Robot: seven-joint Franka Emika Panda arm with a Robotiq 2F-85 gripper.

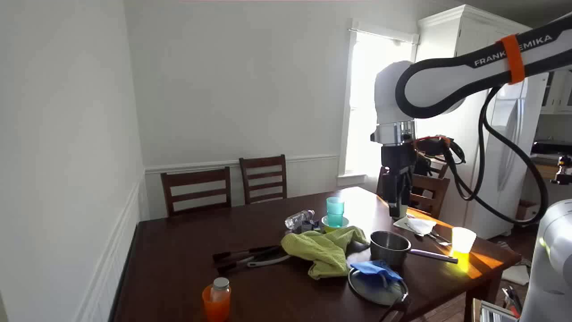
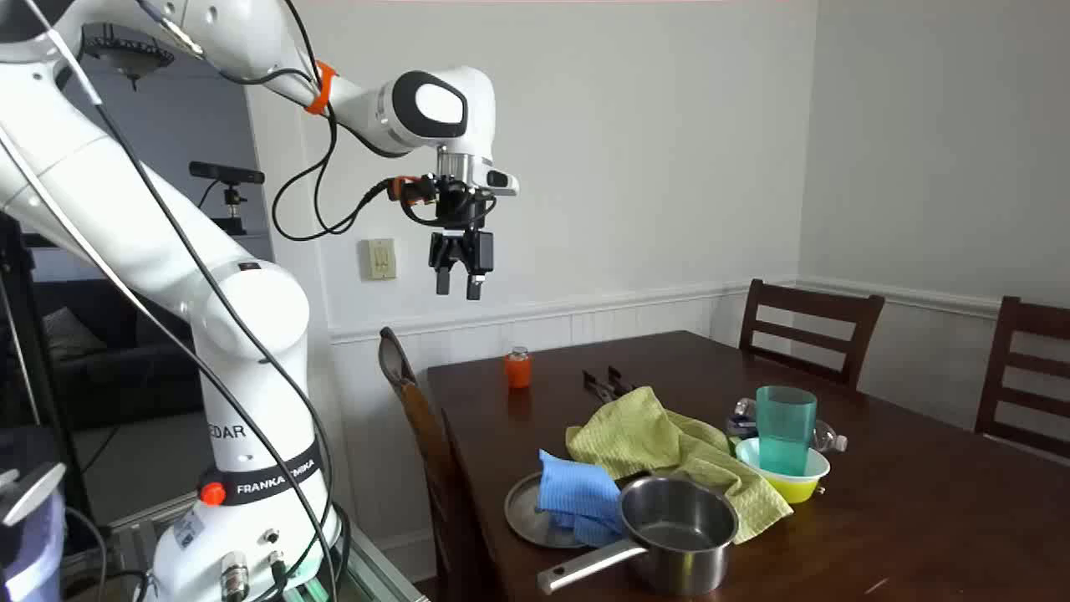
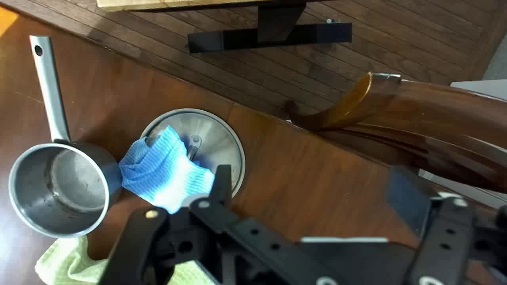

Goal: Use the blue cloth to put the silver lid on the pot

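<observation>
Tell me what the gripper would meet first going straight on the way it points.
The gripper points down: probably the table, between lid and chair, though depth is unclear.

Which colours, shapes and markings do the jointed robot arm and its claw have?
The rounded white arm has black edging, FRANKA EMIKA lettering, a flat orange band and looping black cables. Beyond a silver collar, the angular black claw has two straight fingers.

Home dining area, table (image 1: 178,246), chairs (image 1: 263,162), fridge (image 1: 497,174)
</observation>
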